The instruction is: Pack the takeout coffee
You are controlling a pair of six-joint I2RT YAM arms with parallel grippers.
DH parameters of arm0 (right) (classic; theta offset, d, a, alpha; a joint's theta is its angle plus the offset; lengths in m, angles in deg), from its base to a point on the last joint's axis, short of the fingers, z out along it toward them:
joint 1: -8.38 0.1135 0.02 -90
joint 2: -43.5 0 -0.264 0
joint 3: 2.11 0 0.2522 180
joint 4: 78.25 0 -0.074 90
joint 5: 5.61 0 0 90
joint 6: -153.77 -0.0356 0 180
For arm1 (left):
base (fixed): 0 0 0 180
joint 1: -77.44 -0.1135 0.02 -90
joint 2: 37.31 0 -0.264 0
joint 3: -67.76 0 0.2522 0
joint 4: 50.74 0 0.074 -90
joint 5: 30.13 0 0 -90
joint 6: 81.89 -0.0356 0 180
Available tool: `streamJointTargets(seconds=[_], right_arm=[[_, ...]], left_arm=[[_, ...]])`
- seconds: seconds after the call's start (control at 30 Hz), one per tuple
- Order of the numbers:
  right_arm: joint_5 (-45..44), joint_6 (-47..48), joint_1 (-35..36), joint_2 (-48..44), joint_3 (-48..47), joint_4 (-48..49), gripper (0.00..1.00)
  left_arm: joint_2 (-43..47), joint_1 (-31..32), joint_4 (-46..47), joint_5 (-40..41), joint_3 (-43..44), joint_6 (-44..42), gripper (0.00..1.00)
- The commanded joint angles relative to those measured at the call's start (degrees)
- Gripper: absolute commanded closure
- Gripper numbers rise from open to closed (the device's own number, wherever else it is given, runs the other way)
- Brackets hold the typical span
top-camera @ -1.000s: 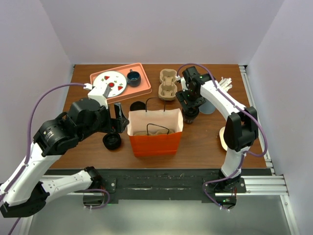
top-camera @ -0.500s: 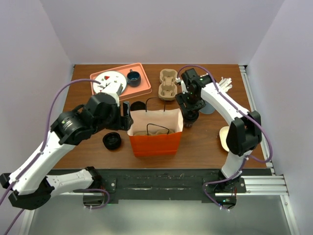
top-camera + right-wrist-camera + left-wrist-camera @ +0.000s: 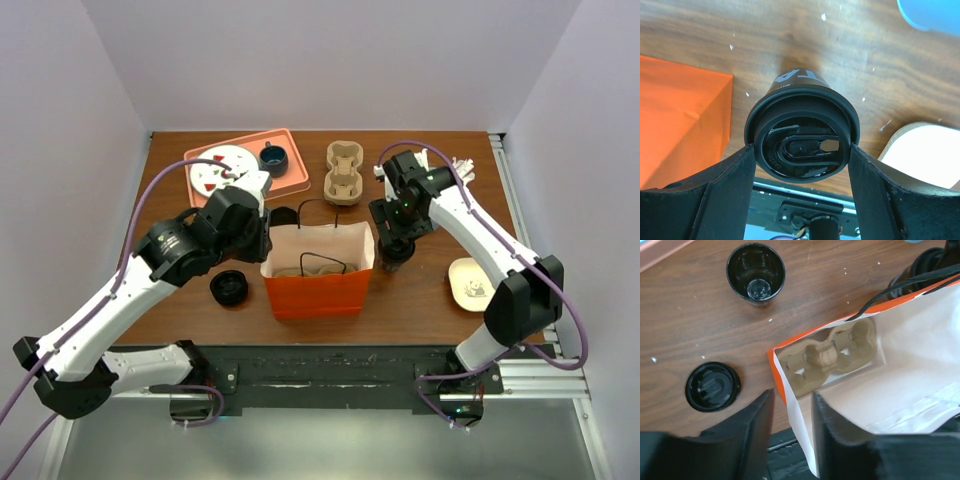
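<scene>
Shows the takeout coffee clamped across its lid by the right gripper, one finger pressed to each side above the lid's rim. Places the cup upright, long axis vertical and sip lid uppermost, just beside the outer right wall of the orange paper bag; cannot tell whether its base rests on the table or hangs clear. Puts the bag's open mouth to the robot's left of the cup, with the wall's top edge apparently higher than the lid, so calls in all likelihood for a rise over that wall, a short shift leftward and a straight descent. Reveals a cardboard cup carrier on the bag's floor, its wells running along the bag's length. Sets the left gripper astride the opposite, left wall, a finger on either side of the paper and partly drawn together; cannot tell whether the paper is pinched. Makes the right arm the nearer, and leaves the left, by this reading, to steady the mouth.
</scene>
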Motion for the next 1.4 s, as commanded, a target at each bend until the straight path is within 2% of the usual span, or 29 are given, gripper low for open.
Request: streamJointTargets(seconds=[0.0,0.07,0.33,0.47,0.7,0.83,0.97,1.07,1.2,1.37], right_arm=[[0.3,-2.56,0.37,-4.64,0.75,-0.56,0.49],[-0.32,-2.91,0.37,-5.96,0.14,-1.26,0.49],[-4.53,-4.14,0.37,-9.56,-2.68,-2.14,0.49],[-5.07,-4.76,0.46,-11.58,-0.23,-0.92,0.49],[-5.85,-4.76,0.37,-13.35,2.6,0.23,0.49],[-7.17,-3.88,0.46,-13.43,1.98,1.11,0.49],[-10.68,-3.79,0.46,-13.43,-3.62,-1.17,0.49],[-12.45,-3.62,0.37,-13.96,-9.85,-2.58,0.49],[-10.96,-1.95,0.46,-18.87,-12.69,1.1,0.5],[-1.5,2.09,0.46,-25.55,-11.38,9.96,0.5]], left_arm=[[-0.59,0.06,2.98,0.47,-0.27,-3.01,0.85],[1.77,0.15,5.43,-1.11,-1.84,-4.85,1.0],[17.24,0.06,19.85,-14.64,-14.67,-8.11,1.0],[23.13,0.06,23.73,-15.8,-20.83,-7.32,1.0],[27.0,0.06,28.91,-15.53,-24.52,-7.41,1.0],[26.49,0.15,32.69,-15.18,-24.97,-12.04,1.0],[22.1,0.15,31.38,-13.51,-21.64,-15.14,1.0],[24.18,0.15,32.69,-14.04,-22.85,-14.44,1.0],[26.65,0.06,32.61,-12.98,-23.91,-13.82,1.0],[26.13,0.06,31.47,-14.74,-23.3,-16.02,1.0]])
